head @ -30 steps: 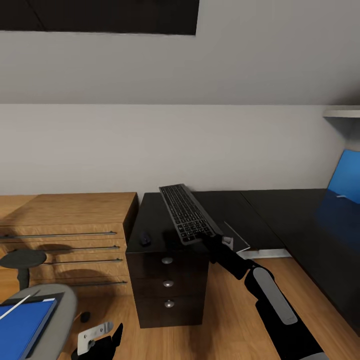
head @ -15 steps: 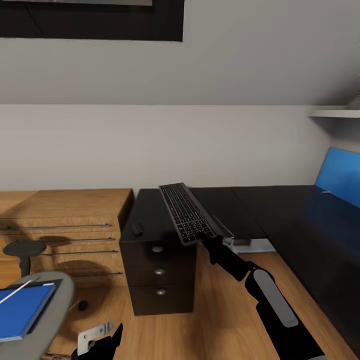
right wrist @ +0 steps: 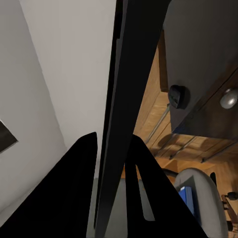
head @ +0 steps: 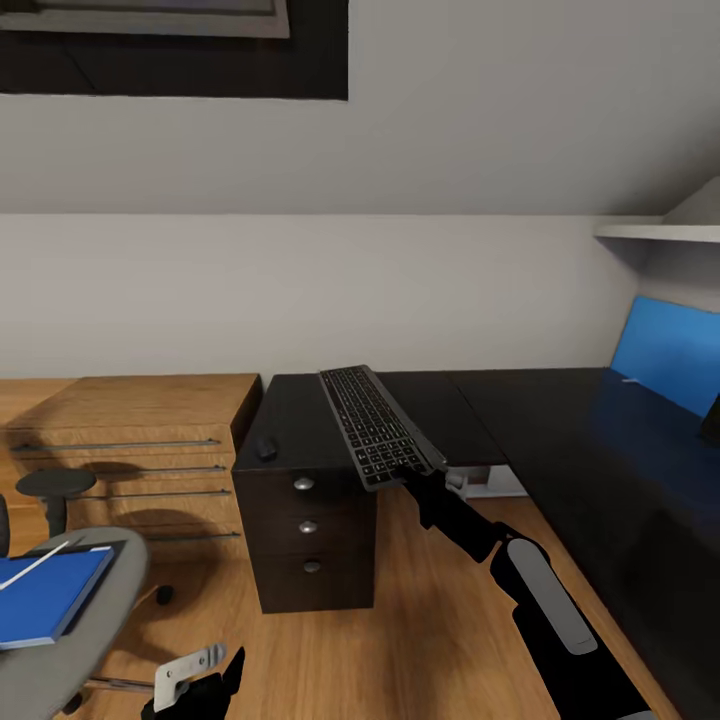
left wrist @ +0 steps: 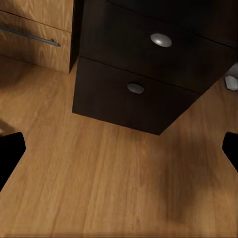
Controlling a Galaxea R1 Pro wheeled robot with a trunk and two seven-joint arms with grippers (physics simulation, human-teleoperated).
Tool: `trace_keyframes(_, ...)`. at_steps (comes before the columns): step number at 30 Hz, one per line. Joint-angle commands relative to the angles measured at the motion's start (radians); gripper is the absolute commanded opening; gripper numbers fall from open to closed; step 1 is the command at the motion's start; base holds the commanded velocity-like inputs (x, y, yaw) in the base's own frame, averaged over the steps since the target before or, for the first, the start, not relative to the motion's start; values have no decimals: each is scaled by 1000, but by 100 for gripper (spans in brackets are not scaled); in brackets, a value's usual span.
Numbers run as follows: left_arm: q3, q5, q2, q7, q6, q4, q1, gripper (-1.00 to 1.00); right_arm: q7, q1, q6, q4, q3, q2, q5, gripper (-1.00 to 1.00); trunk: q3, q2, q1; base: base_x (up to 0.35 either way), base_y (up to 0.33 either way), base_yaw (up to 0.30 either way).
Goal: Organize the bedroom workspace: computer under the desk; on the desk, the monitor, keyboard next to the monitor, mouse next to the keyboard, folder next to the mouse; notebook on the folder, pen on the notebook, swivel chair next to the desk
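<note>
The right gripper [head: 418, 474] is clenching the near end of the keyboard [head: 375, 425], holding it tilted in the air above the desk [head: 560, 440]. No lettering on its keys is readable. The left gripper [left wrist: 119, 148] is hanging over the wood floor with its jaws spread wide. The mouse [head: 266, 448] is sitting on the desk above the drawers [head: 308, 525]. The folder [head: 45, 597] is lying on the swivel chair [head: 95, 620], the pen [head: 35, 564] on top.

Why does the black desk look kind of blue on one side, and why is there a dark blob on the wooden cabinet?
In the head view, the glossy desk mirrors the blue panel standing by it, so its top looks bluish. The dark blob on the wooden cabinet is a soft shadow, near the swivel chair. In the right wrist view, the keyboard is seen edge-on and shows as a dark strip.
</note>
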Motion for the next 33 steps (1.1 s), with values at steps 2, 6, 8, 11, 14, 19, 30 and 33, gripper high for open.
trace_keyframes(2,1,12,-1,4,5,12,0,100,0,0,1,-2,1,-1,-6,-100,6,14,-8,-8,-3,0)
trace_keyframes(6,1,10,-1,4,0,106,0,100,-2,29,1,-62,2,-2,4,-100,18,42,-23,-2,-1,0)
trace_keyframes(8,2,10,2,4,-4,139,0,100,-2,42,1,-82,2,-3,17,-100,24,56,-31,0,0,0)
trace_keyframes(11,5,10,18,5,-37,205,0,100,-1,52,1,-96,2,-5,35,-100,34,77,-42,0,0,0)
trace_keyframes(14,8,10,33,13,-134,363,0,100,0,59,1,-106,3,-5,44,-100,43,98,-54,0,0,0)
trace_keyframes(19,5,11,36,14,-254,456,0,100,1,62,1,-108,3,-7,45,-100,59,133,-73,-44,0,0)
trace_keyframes(30,7,9,38,14,-279,517,0,100,1,63,-1,-106,4,-7,43,-100,93,210,-115,-311,0,0)
trace_keyframes(33,8,10,39,15,-279,525,0,100,-2,64,-6,-103,4,-4,45,-100,103,231,-127,-339,0,0)
